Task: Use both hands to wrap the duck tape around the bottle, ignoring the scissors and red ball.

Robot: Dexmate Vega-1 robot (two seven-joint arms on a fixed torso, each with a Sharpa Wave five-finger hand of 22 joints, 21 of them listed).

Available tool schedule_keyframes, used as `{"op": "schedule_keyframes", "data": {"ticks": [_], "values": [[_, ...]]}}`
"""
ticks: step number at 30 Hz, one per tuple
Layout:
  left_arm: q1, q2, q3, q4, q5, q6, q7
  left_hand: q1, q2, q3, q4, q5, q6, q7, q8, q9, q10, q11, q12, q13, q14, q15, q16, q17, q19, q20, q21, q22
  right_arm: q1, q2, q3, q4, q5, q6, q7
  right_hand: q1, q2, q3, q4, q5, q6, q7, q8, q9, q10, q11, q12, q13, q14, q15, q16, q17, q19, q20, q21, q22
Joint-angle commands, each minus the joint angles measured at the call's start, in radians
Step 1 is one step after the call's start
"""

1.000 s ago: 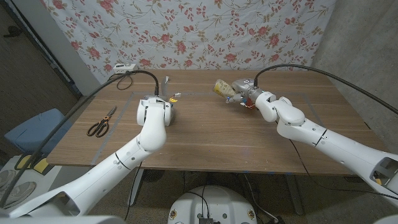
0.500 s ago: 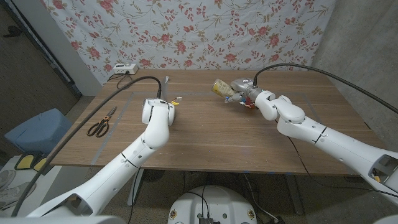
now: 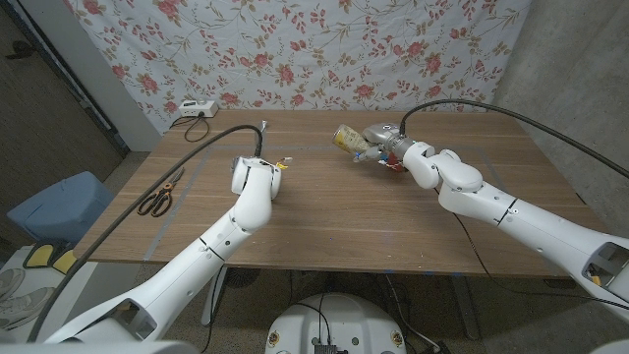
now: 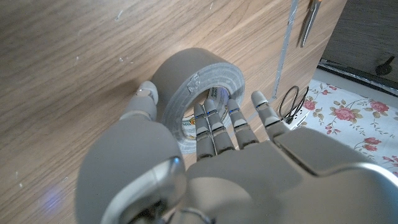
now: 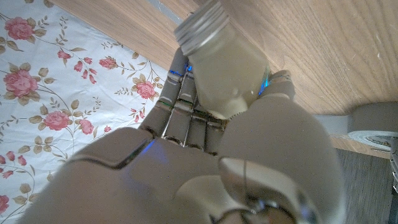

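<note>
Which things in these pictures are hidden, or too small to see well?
- Red ball: head view, just a red sliver behind the right hand.
- Bottle: right wrist view, base buried in the palm.
- Tape roll: left wrist view, near side covered by left hand; loose end not discernible.

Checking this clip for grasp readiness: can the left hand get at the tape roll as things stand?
Probably yes. In the left wrist view the left hand is already at the tape roll, fingers reaching into its core and the thumb beside its outer wall, with nothing between them.
</note>
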Motion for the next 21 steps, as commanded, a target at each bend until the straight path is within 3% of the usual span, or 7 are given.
{"op": "schedule_keyframes", "data": {"ticks": [1,9,13,14,16,17,21], "values": [[-0.010,0.017,0.037,0.045,-0.004,-0.017,0.060,0.038,0.018,-0.005,0.000,-0.009,0.069,-0.009,0.024,0.002,0.077,-0.015,0.028,0.001,0.066,-0.078,0.032,0.006,0.038,-0.012,0.016,0.000,0.010,0.004,0.000,0.003,0.015,0.021,0.003,0.068,0.061,0.316,0.132,-0.001,0.263,-0.164,-0.005,0.004,0.268,-0.133,0.105,0.003,0.120,-0.204,0.006,0.105,-0.002,-0.030,0.008,0.000],[0.001,0.020,0.038,0.059,-0.013,0.008,0.113,0.130,0.122,0.024,-0.005,-0.028,0.197,-0.019,0.058,0.000,0.190,-0.034,0.059,0.004,0.165,-0.113,0.092,0.029,0.091,-0.024,0.044,0.003,0.014,0.005,-0.003,0.002,0.016,0.031,0.005,0.068,0.061,0.316,0.133,-0.005,0.264,-0.164,-0.011,0.006,0.266,-0.129,0.102,0.003,0.120,-0.204,0.007,0.113,-0.007,-0.032,0.015,-0.005],[0.007,0.020,0.042,0.070,-0.018,0.025,0.162,0.135,0.168,0.042,0.008,-0.034,0.265,-0.006,0.077,-0.001,0.255,-0.020,0.079,0.006,0.216,-0.116,0.109,0.032,0.109,-0.022,0.058,0.005,0.014,0.007,-0.006,-0.003,0.008,0.027,0.005,0.069,0.061,0.317,0.133,-0.007,0.265,-0.166,-0.013,0.008,0.266,-0.129,0.102,0.004,0.119,-0.204,0.007,0.117,-0.010,-0.033,0.018,-0.007],[0.010,0.024,0.043,0.069,-0.025,0.026,0.184,0.150,0.200,0.062,0.009,-0.034,0.308,-0.003,0.089,-0.001,0.289,-0.018,0.089,0.008,0.263,-0.124,0.128,0.036,0.119,-0.020,0.067,0.006,0.015,0.009,-0.007,-0.003,0.006,0.024,0.007,0.069,0.061,0.317,0.133,-0.007,0.266,-0.165,-0.013,0.009,0.265,-0.130,0.103,0.006,0.119,-0.204,0.007,0.117,-0.011,-0.034,0.019,-0.008],[0.025,0.024,0.039,0.067,-0.043,0.049,0.252,0.159,0.214,0.074,0.015,-0.037,0.370,0.014,0.108,0.000,0.361,-0.019,0.118,0.016,0.330,-0.138,0.164,0.055,0.153,-0.019,0.089,0.009,0.016,0.009,-0.008,-0.004,0.001,0.023,0.008,0.070,0.061,0.317,0.133,-0.008,0.267,-0.165,-0.014,0.009,0.264,-0.128,0.102,0.006,0.118,-0.205,0.006,0.120,-0.013,-0.035,0.020,-0.009],[0.032,0.025,0.038,0.066,-0.048,0.061,0.287,0.189,0.236,0.107,0.025,-0.031,0.442,0.035,0.133,0.004,0.454,-0.021,0.164,0.034,0.407,-0.147,0.207,0.086,0.184,-0.019,0.116,0.013,0.016,0.009,-0.008,-0.006,0.001,0.022,0.009,0.070,0.061,0.317,0.133,-0.008,0.267,-0.166,-0.015,0.009,0.264,-0.128,0.102,0.007,0.118,-0.205,0.006,0.120,-0.013,-0.035,0.021,-0.009],[0.071,0.021,0.017,0.043,-0.120,0.114,0.461,0.237,0.232,0.137,0.060,-0.024,0.455,0.059,0.139,0.037,0.619,-0.039,0.299,0.114,0.565,-0.172,0.323,0.200,0.231,-0.017,0.179,0.027,0.015,0.011,-0.011,-0.011,-0.019,0.008,0.004,0.071,0.060,0.318,0.132,-0.009,0.268,-0.165,-0.017,0.010,0.265,-0.127,0.102,0.007,0.116,-0.205,0.006,0.123,-0.017,-0.036,0.023,-0.012]]}}
